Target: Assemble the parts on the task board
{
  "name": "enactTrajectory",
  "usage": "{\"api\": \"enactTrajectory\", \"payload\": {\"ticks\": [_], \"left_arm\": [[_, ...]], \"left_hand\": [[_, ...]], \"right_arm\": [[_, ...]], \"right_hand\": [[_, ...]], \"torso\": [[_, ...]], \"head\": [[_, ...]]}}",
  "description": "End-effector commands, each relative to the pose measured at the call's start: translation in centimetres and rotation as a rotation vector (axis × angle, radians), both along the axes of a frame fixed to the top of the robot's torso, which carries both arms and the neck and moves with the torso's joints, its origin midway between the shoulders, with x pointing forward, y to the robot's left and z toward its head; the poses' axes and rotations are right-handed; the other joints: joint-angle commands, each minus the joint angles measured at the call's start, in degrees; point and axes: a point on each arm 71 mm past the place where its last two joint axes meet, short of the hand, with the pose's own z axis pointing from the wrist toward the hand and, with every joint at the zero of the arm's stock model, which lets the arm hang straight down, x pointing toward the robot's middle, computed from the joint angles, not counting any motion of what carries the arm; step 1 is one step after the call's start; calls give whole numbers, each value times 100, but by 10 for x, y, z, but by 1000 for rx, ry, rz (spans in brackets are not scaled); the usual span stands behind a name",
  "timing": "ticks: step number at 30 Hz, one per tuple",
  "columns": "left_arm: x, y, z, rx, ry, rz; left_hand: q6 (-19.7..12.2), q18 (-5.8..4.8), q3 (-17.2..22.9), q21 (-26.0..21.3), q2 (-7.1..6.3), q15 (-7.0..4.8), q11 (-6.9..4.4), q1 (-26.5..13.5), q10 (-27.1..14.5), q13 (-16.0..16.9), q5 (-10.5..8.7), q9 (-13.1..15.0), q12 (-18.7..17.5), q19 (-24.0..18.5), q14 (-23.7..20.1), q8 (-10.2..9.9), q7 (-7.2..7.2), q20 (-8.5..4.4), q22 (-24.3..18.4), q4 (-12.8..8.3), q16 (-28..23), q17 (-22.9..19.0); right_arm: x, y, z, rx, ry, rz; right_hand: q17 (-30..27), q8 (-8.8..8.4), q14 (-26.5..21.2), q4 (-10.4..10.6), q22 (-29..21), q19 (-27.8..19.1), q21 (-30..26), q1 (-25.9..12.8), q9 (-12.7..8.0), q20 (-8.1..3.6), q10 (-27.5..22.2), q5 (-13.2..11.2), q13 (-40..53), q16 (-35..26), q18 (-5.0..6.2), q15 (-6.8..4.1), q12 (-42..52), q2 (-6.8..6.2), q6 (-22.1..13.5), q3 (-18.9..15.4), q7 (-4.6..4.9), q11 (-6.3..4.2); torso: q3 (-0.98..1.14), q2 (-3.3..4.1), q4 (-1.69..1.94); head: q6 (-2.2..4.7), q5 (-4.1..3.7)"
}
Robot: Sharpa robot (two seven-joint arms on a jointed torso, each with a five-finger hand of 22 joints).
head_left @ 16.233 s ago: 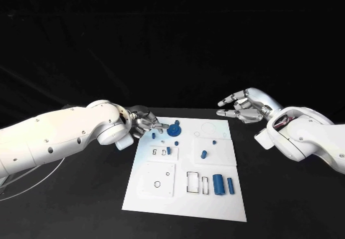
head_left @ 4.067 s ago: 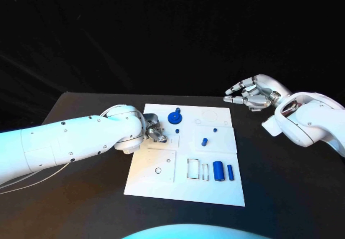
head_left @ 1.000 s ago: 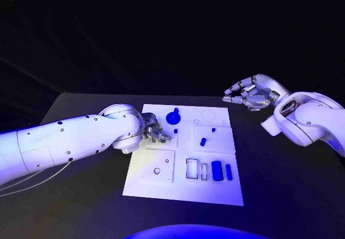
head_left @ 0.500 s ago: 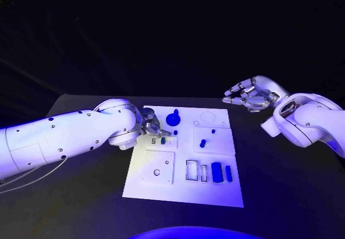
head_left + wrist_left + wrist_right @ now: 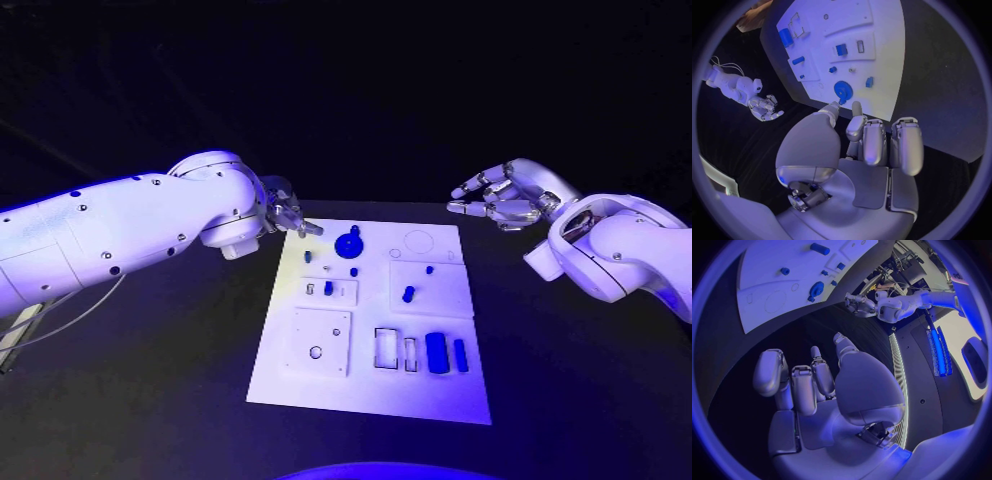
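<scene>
Several blue parts lie loose at the near end of the task board [image 5: 296, 385]: a fat cylinder [image 5: 434, 352] and a slim bar [image 5: 460, 352] beside empty rectangular slots. Mid-board, a small block [image 5: 327, 288] sits in its pocket. At the far end stands the round knob [image 5: 348, 241]. Left hand [image 5: 284, 217] hovers off the board's far left corner, fingers apart, holding nothing. Right hand [image 5: 498, 196] is well clear, loosely open, also empty. Judgement: approach the next part from straight above, pinch it squarely, and align with the slot before pressing.
</scene>
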Motion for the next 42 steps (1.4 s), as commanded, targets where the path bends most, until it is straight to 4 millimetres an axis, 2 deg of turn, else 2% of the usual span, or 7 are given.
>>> {"api": "enactTrajectory", "payload": {"ticks": [1,5,9,18,24,30,42], "left_arm": [[6,2,0,-2,31,-13],[17,6,0,3,37,8],[25,7,-5,12,53,16],[35,3,-23,45,110,15],[37,0,-38,74,164,5],[38,-3,-52,90,192,5],[39,-3,-57,94,209,5]], "left_hand": [[-30,4,-40,-32,3,60,18,61,-63,-30,15,-49,-43,54,231,-64,38,48,233,15,-24,25],[-62,4,-56,-34,14,82,46,69,-84,-56,15,-131,-55,53,231,-154,71,69,235,17,-24,26],[-79,4,-73,-34,23,102,69,71,-96,-70,14,-203,-58,53,231,-226,97,88,238,18,-23,27],[-70,6,-128,-40,19,123,92,17,-112,-85,8,-291,-59,48,229,-299,121,110,232,24,-25,24],[-51,3,-266,-32,-39,140,111,-39,-124,-86,1,-391,-45,53,228,-375,140,130,250,16,-26,24],[-44,4,-300,-32,-45,143,114,-49,-121,-77,0,-411,-36,54,228,-388,143,133,251,19,-24,26],[-42,2,-308,-29,-41,143,115,-50,-113,-63,1,-417,-25,56,228,-392,143,134,257,19,-25,24]], "right_arm": [[0,1,0,-6,-10,4],[0,1,1,-5,-11,4],[0,1,1,-5,-11,6],[1,1,0,-5,-12,6],[0,2,0,-5,-12,8],[0,2,0,-4,-13,10],[0,1,0,-3,-13,6]], "right_hand": [[666,40,394,17,-4,-30,-15,-55,8,3,-24,28,74,-20,43,-44,-24,-2,-44,-13,8,4],[666,40,394,17,-4,-30,-15,-55,8,3,-24,28,74,-20,43,-44,-24,-2,-44,-13,8,4],[666,40,394,17,-4,-30,-15,-55,8,3,-24,28,74,-20,43,-44,-24,-2,-44,-13,8,4],[665,45,394,21,-6,-32,-20,-54,8,3,-25,34,71,-21,44,-44,-25,3,-46,-16,8,4],[665,45,394,21,-6,-32,-20,-54,8,3,-25,34,71,-21,44,-44,-25,3,-46,-16,8,4],[665,45,394,21,-6,-32,-20,-54,8,3,-25,34,71,-21,44,-44,-25,3,-46,-16,8,4],[661,49,393,26,-9,-33,-25,-53,8,2,-28,40,68,-24,45,-45,-26,8,-50,-19,8,3]], "torso": [[3,10,-5],[-10,19,7],[-2,10,9],[-3,9,-5],[-2,9,6],[-1,9,-6],[1,5,1]], "head": [[25,24],[33,28],[20,43],[28,69],[26,80],[19,101],[-10,95]]}}
